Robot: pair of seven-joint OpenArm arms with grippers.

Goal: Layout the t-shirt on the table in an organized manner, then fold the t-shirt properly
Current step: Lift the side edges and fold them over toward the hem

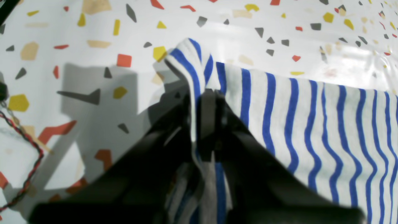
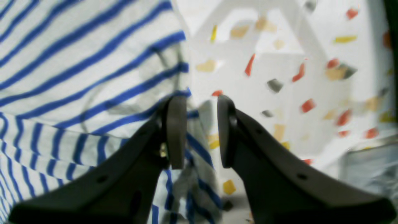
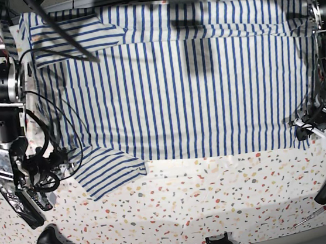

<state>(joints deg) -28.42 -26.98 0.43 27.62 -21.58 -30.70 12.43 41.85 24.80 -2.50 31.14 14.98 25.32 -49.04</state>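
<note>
Pinching a corner of the t-shirt (image 1: 311,124), the left gripper (image 1: 206,93) is keeping it flat on the surface (image 1: 93,77); the right gripper (image 2: 201,130) is hanging half-open, holding nothing

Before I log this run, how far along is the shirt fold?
Laying out looks mostly done: the t-shirt lies spread across the table. In hand: the left gripper is shut on a shirt corner; the right gripper is open at the cloth's edge. The far side is already folded in over the body.
</note>
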